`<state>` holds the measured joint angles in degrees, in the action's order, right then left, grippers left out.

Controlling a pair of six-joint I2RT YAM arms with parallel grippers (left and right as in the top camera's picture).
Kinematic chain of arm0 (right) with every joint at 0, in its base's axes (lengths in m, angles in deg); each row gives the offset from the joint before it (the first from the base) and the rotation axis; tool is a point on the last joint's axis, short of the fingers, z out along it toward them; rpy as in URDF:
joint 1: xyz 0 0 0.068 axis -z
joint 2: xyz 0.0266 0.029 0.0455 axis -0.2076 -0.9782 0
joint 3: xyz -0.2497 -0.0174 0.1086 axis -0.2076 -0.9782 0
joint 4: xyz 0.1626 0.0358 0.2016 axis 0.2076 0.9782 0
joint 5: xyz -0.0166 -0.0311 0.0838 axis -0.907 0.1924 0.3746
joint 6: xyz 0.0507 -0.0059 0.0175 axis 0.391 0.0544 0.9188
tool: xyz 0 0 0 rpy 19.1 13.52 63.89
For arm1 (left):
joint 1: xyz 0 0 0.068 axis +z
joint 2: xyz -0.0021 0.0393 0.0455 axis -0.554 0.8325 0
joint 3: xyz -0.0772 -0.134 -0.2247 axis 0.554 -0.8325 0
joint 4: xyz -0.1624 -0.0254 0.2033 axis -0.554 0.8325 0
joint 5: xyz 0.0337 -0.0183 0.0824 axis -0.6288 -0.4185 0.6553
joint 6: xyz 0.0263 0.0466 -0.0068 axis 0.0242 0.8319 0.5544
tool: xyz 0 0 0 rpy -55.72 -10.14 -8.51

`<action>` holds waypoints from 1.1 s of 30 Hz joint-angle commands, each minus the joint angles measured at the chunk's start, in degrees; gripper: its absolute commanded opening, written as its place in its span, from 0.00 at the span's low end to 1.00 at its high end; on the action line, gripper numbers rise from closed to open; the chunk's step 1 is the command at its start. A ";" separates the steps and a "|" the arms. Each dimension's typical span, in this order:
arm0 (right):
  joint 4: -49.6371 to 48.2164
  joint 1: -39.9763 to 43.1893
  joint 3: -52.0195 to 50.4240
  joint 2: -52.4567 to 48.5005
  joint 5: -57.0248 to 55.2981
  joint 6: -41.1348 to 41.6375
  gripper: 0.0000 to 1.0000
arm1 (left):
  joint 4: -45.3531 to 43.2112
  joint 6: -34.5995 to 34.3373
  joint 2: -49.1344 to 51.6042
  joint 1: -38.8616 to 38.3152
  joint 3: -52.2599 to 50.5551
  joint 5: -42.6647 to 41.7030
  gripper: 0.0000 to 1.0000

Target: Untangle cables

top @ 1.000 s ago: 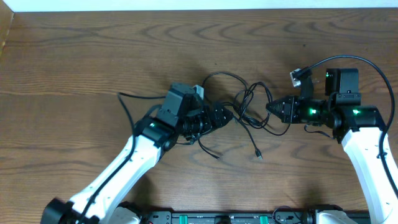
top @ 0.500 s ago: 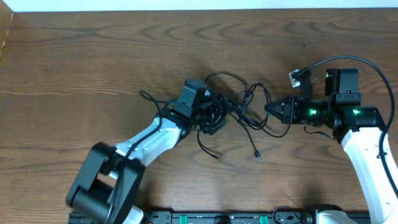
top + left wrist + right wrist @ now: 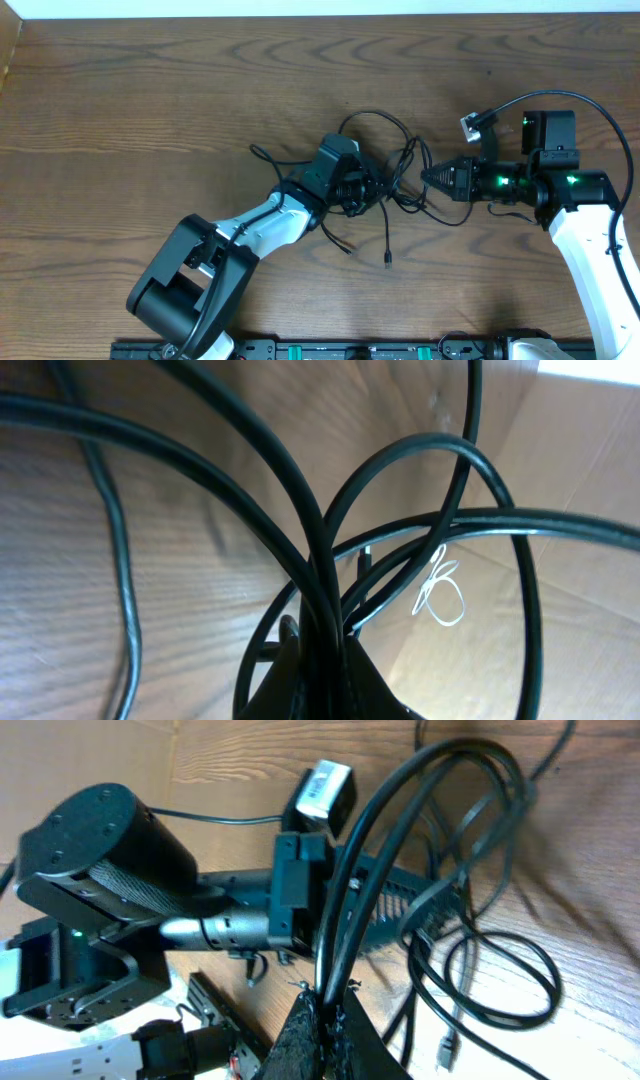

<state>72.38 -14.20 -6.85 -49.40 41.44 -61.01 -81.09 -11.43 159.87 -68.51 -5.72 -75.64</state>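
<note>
My left claw [image 3: 362, 190] is pressed together on a bundle of black strands at the left side of the cables [image 3: 398, 160]. They lie knotted on the counter [image 3: 150, 100] between my two arms. From the left wrist I see several strands running into the pinch, not one, so I judge that a hard pull from here would cinch the knot rather than open it.

One loose tail hangs below the tangle and ends in a small plug [image 3: 387, 262]. That is probably the end to feed back through the loops.

My right claw [image 3: 426, 178] is also clamped shut, pinching two or three strands on the right edge.

To do this well, I draw the claws apart slowly and low over the counter, watching which loop tightens. If the middle bunches up, I let go with one claw and re-grip a single strand nearer the free plug.
</note>
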 commanded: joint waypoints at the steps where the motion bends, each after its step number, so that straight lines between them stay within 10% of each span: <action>1: 2.10 -0.11 0.24 0.17 -5.60 -0.81 0.01 | 1.25 2.47 0.50 3.21 0.50 1.40 0.07; 9: 12.02 -0.13 0.24 0.17 -30.62 8.26 0.05 | 1.16 2.43 0.28 11.15 0.50 -8.61 0.08; 21: 11.17 -4.39 0.20 0.17 -4.92 -5.66 0.31 | -0.98 -0.15 0.28 11.61 0.50 -10.60 0.08; 33: -10.34 -14.95 -2.49 -1.20 -9.68 -5.33 0.43 | -0.98 -2.78 0.28 10.43 0.50 -12.68 0.08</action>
<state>64.05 -26.74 -7.99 -49.43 33.95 -65.36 -81.79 -12.74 159.87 -57.76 -5.72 -85.96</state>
